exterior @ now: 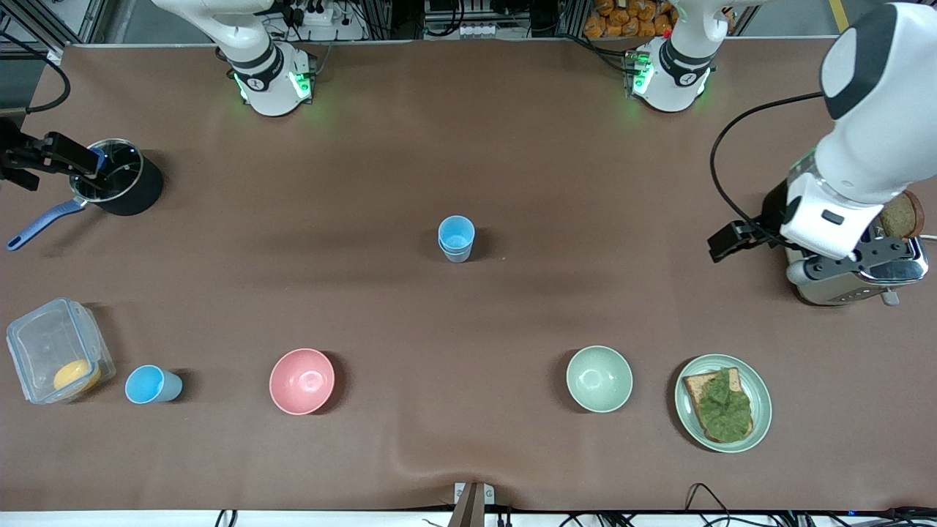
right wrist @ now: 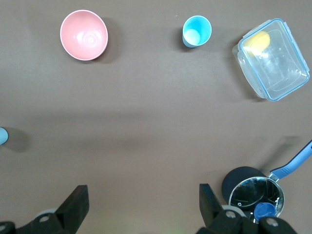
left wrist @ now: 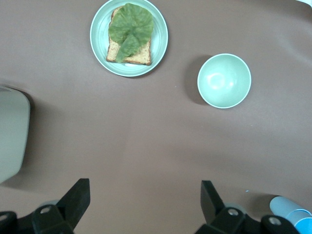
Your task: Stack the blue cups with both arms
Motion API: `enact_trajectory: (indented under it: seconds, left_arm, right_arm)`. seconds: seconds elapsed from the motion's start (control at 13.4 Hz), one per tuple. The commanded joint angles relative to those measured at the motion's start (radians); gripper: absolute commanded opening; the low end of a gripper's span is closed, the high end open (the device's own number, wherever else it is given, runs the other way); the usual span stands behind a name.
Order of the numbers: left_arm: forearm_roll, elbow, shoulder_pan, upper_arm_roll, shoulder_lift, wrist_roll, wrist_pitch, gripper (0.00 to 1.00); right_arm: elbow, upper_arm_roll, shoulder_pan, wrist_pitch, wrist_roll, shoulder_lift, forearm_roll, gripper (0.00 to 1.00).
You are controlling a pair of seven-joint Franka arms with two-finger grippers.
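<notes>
Front view: both grippers wide and empty; neither is near the lone blue cup (exterior: 151, 385) beside the pink bowl (exterior: 301, 380).

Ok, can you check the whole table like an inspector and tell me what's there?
Surface: brown table cover, with a wrinkle at its near edge.
Job's things: stack of blue cups mid-table, apparently two; single blue cup upright beside the clear box.
Clutter: pink bowl, green bowl, plate with bread and a leaf, pot, toaster.
Pincers: left pincer open over bare table by the toaster; right pincer open beside the pot; both hold nothing.
Cables: black cable looping by the left arm.
Surroundings: orange packets by the arms' bases.
</notes>
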Motion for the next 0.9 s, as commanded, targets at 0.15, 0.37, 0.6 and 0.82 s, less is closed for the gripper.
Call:
enact_trajectory:
  seconds: [0.15,0.37,0.6,0.82]
  left_arm:
    - [0.014,-0.005,0.035,-0.007,-0.028,0.071,-0.015,1.00]
    - [0.003,-0.016,0.015,0.046,-0.109,0.146,-0.093,1.00]
    - [-0.009,-0.037,-0.066,0.164,-0.143,0.249,-0.100,1.00]
    - [-0.034,-0.084,-0.063,0.188,-0.191,0.292,-0.104,1.00]
  right_arm:
    - [0.017,0.010,-0.012,-0.024,-0.010,0.009,-0.008,1.00]
    - [0.020,0.010,-0.017,-0.038,-0.010,0.008,-0.006,1.00]
    - [0.018,0.010,-0.024,-0.053,-0.057,0.003,0.006,1.00]
    - [0.018,0.008,-0.028,-0.067,-0.065,-0.003,0.029,1.00]
